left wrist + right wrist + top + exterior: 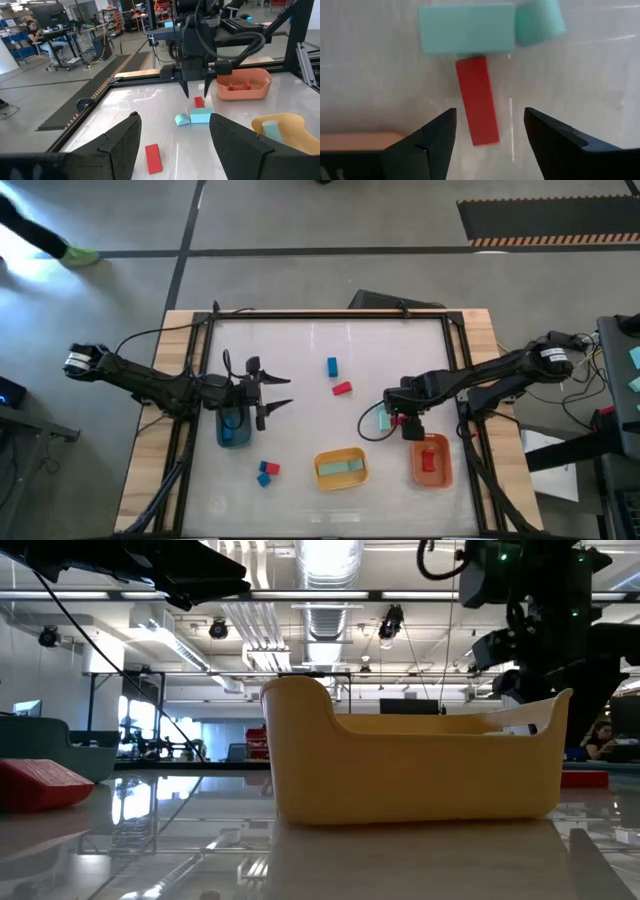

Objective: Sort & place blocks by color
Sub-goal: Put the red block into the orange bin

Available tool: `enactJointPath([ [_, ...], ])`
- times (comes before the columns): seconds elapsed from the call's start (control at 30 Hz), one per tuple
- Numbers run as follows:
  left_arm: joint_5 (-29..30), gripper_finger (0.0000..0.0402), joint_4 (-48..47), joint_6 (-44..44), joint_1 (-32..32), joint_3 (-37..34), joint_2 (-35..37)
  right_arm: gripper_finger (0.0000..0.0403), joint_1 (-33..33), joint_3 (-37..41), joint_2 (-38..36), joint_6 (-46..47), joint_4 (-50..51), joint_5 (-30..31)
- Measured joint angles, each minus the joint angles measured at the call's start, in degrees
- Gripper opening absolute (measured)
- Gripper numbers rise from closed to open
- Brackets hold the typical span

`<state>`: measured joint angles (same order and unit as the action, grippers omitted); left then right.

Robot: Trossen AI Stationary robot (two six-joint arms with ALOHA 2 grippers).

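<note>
The right gripper [400, 420] hangs right of center in the high view, just above the orange bin [441, 470]. Its fingers [432, 137] are spread wide with nothing between them, pointed down at a red bar [478, 100] lying flat on the table. One end of that bar touches a mint bar [466, 27], and a rounded mint piece [539, 19] sits against the mint bar's end. From the left wrist view the same cluster shows mid-frame, under the right arm.

The left gripper [272, 392] sits left of center in the high view, over the blue bin [224, 432], its fingers [120, 145] spread and empty.

The rest of the blocks are scattered. A blue block [331, 365] lies upper center in the high view, with a red block [342, 389] just below and to its right. Near the lower left, a red block [270, 468] and a blue block [264, 479] lie touching. The yellow bin [322, 477] at bottom center holds a mint bar [343, 467]; the orange bin at lower right holds a red piece [428, 461].

In the low view the yellow bin fills the middle, and a red block [40, 783] lies at the left edge.

A person [35, 31] sits at a desk in the upper left of the left wrist view.
</note>
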<state>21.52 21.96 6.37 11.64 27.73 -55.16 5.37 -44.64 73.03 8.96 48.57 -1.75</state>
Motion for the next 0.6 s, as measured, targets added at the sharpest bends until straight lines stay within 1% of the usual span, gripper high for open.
enactJointPath([
  [0.13, 0.00, 0.0219, -0.01, 0.01, 0.00, 0.00, 0.00, 0.0221, 0.00, -0.04, 4.13, 0.01, -4.13, -0.98],
  [0.37, 0.00, 0.0219, -0.04, 0.02, 0.00, 0.00, 0.00, 0.0212, 0.00, -0.16, 10.41, -0.52, -4.41, -1.26],
  [0.47, 0.00, 0.0219, -0.04, 0.02, 0.00, 0.00, 0.00, 0.0193, 0.00, -0.35, 11.75, -0.09, -4.43, -1.25],
  [0.6, 0.00, 0.0219, -0.04, 0.02, 0.00, 0.00, 0.00, 0.0149, 0.00, -0.33, 12.13, 0.15, -4.41, -1.27],
])
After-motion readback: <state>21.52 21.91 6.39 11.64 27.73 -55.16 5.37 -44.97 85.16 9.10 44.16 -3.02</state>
